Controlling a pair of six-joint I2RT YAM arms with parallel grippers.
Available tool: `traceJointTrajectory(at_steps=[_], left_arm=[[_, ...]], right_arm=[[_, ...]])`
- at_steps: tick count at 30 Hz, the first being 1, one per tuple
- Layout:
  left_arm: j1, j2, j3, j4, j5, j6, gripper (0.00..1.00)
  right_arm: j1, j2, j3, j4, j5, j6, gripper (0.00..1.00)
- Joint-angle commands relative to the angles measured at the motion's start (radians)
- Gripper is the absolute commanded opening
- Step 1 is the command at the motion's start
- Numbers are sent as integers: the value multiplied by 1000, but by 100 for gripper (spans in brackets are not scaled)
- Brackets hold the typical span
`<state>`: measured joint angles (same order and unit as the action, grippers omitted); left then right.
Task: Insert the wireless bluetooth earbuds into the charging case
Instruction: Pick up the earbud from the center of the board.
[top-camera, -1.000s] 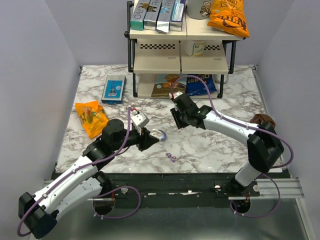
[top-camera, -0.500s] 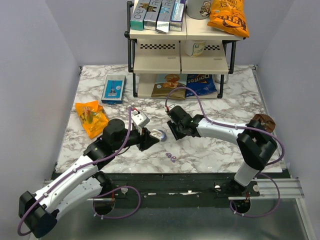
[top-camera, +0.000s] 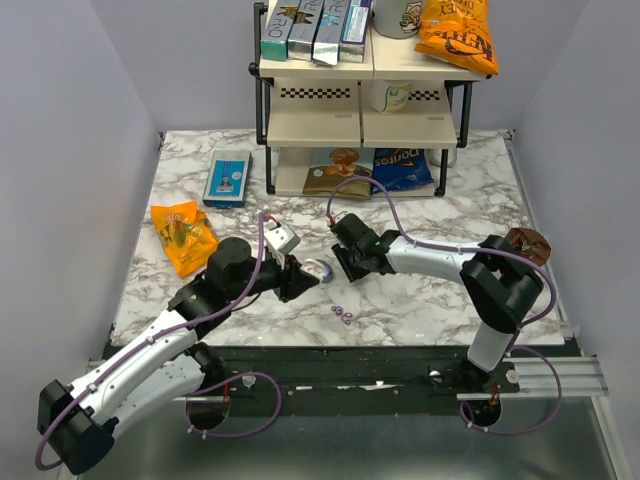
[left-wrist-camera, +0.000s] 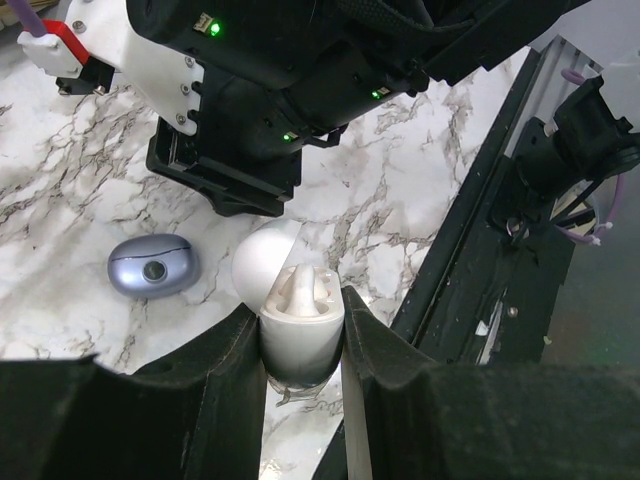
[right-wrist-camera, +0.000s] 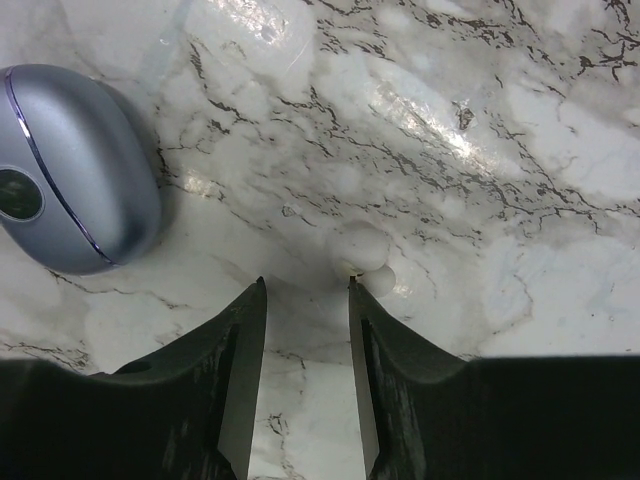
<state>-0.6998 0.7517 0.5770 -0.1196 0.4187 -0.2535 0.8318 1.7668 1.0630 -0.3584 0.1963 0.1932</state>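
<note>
Two wireless bluetooth earbuds (top-camera: 342, 315) are lying loose on the marble table (top-camera: 450, 290) close to its near edge, touching each other and outside any case. Just beyond them, the left gripper (left-wrist-camera: 297, 335) is pinching a white case (left-wrist-camera: 296, 345) between its fingers. This case's lid is standing open and no bud is sitting in it. The charging case (left-wrist-camera: 153, 268) is resting on the marble just beside the white case, its lid shut, so its contents are not showing. The right gripper (right-wrist-camera: 305, 285) is hovering low next to it with its jaws a little apart and gripping nothing. A small white bud (right-wrist-camera: 362, 255) is lying on the marble at the tip of one finger.

Farther left, an orange snack bag (top-camera: 183, 235) and a flat blue box (top-camera: 228, 177) are lying on the table. At the back, a shelf rack (top-camera: 265, 120) is holding a blue chip bag (top-camera: 403, 168) and a tan bag (top-camera: 338, 170) on its lowest tier, a mug (top-camera: 388, 95) on the middle tier, and a row of boxes (top-camera: 315, 30) with an orange chip bag (top-camera: 455, 35) on top.
</note>
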Motion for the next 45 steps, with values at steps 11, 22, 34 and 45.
traceJointTrajectory(at_steps=[11,22,34,45], left_arm=[[-4,21,1,21,-18,-3,0],[-4,29,1,18,-20,-1,0],[-4,41,4,26,-17,2,0],[-4,47,4,28,-17,0,0]], right_arm=[[0,6,32,30,58,-28,48],[-5,26,48,29,75,-41,48],[-17,45,49,21,103,-46,47],[-37,48,46,19,111,-40,45]])
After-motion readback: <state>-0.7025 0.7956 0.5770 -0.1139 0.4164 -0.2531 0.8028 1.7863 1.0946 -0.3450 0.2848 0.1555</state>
